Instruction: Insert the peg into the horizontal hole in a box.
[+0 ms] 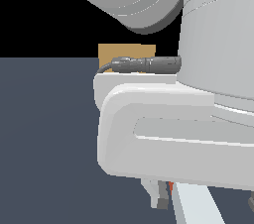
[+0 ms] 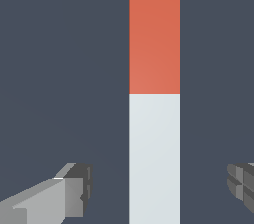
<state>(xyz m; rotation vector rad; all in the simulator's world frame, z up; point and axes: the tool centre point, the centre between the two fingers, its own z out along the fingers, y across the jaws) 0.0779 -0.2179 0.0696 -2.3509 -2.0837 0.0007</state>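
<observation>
The peg lies flat on the dark grey floor, with its orange-red half (image 2: 154,32) and its white half (image 2: 154,158) both in the wrist view. My gripper (image 2: 158,188) is open and straddles the white half; one finger (image 2: 74,196) stands on each side, neither touching the peg. In the exterior view the peg's white half (image 1: 196,203) shows under the arm, with a sliver of orange beside a finger (image 1: 161,196). The tan box (image 1: 126,52) stands behind the arm, mostly hidden. Its hole is hidden.
The white arm body (image 1: 173,129) fills most of the exterior view and blocks the box's lower part. A dark cable (image 1: 144,64) runs across the arm in front of the box. Dark floor (image 1: 44,143) spreads over the exterior view's left.
</observation>
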